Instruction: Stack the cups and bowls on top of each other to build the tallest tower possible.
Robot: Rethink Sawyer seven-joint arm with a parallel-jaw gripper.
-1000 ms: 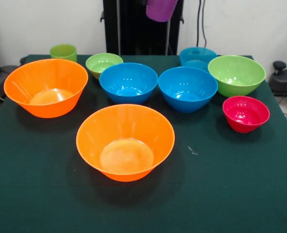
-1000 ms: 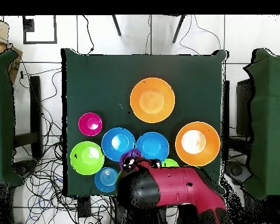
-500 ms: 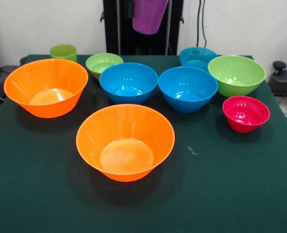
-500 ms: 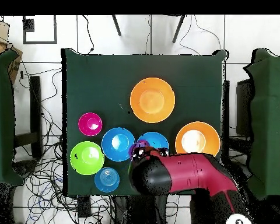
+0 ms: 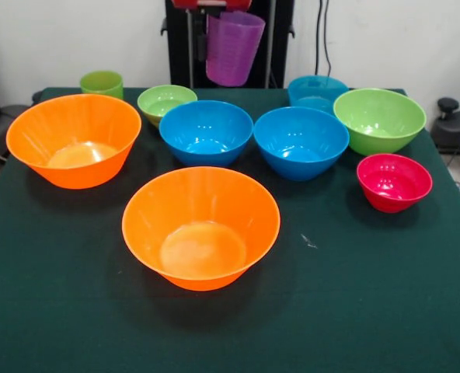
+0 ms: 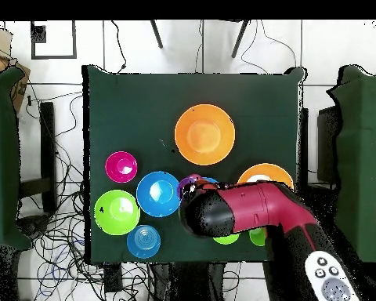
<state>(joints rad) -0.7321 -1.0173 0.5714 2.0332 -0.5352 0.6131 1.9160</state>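
- The gripper point(image 5: 212, 6) pinches the purple cup point(image 5: 233, 48) by its rim, hanging above the left blue bowl point(image 5: 206, 131); held off-centre, it may swing or slip.
- No tower exists yet; released here, the cup could land tilted in that bowl.

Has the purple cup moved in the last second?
Yes. In the front view the purple cup has come down and now hangs above the left blue bowl, well clear of it.
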